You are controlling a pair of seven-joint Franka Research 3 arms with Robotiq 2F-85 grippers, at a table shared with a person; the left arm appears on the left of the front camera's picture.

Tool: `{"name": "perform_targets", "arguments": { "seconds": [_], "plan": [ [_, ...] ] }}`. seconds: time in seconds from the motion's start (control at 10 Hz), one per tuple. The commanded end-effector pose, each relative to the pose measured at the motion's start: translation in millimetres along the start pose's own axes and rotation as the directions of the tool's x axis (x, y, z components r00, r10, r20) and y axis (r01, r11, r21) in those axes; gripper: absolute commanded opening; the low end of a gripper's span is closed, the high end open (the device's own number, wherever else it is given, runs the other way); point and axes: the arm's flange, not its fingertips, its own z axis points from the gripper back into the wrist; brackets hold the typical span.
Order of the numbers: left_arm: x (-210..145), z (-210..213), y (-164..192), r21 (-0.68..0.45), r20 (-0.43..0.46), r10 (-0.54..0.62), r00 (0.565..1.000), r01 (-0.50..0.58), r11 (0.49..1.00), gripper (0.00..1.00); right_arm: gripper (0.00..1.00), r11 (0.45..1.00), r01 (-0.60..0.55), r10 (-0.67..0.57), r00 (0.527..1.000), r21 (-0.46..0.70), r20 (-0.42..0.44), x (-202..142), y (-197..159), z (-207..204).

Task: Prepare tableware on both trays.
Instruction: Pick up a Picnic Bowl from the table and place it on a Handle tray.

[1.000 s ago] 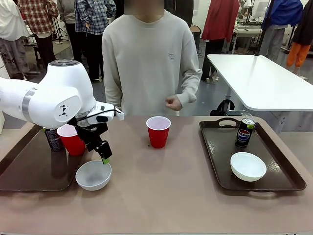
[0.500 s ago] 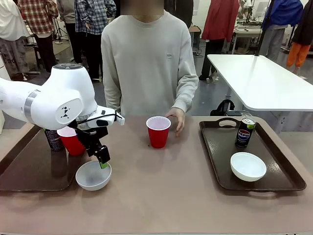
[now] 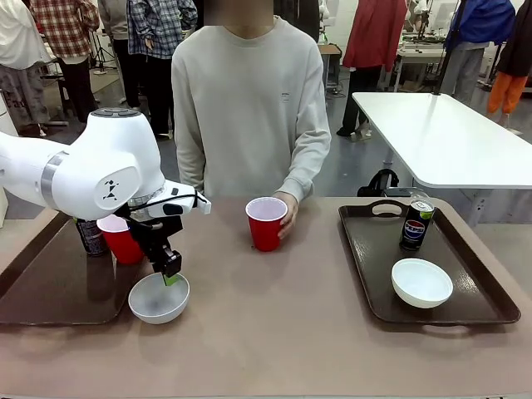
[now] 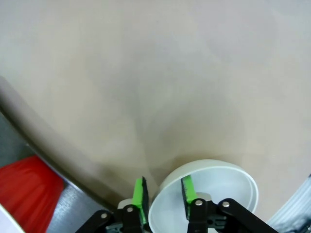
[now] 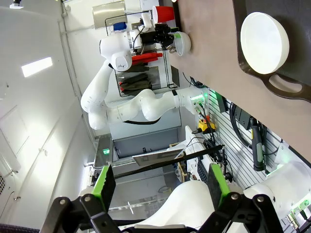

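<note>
From my station I can read one brand: the Pepsi logo on the dark blue can (image 3: 416,225) standing on the right tray (image 3: 482,309). I can read no other print.

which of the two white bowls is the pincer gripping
The bowl on the bare table beside the left tray: the left pincer is shut on its rim. The other bowl sits untouched in the right tray, by the Pepsi can.
</note>
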Motion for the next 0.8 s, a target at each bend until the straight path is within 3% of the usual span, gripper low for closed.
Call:
{"name": "perform_targets", "arguments": {
  "seconds": [0.0, 0.4, 0.7],
  "plan": [
    [-2.4, 4.3, 1.2, -0.03, -0.002, -0.024, 1.0, 0.024, 0.999, 0.0, 1.0, 1.0, -0.01, 0.01, 1.0, -0.001, -0.01, -4.4, -0.4, 3.0],
    [-13.9, 16.1, -2.8, -0.043, 0.0, 0.048, 0.999, -0.047, 0.998, 0.0, 1.0, 1.0, -0.01, 0.01, 1.0, -0.001, -0.01, -4.4, -0.4, 3.0],
    [-42.8, 41.7, -12.6, -0.176, 0.0, 0.109, 0.994, -0.107, 0.979, 0.0, 1.0, 1.0, -0.01, 0.01, 1.0, -0.001, -0.01, -4.4, -0.4, 3.0]
  ]
}}
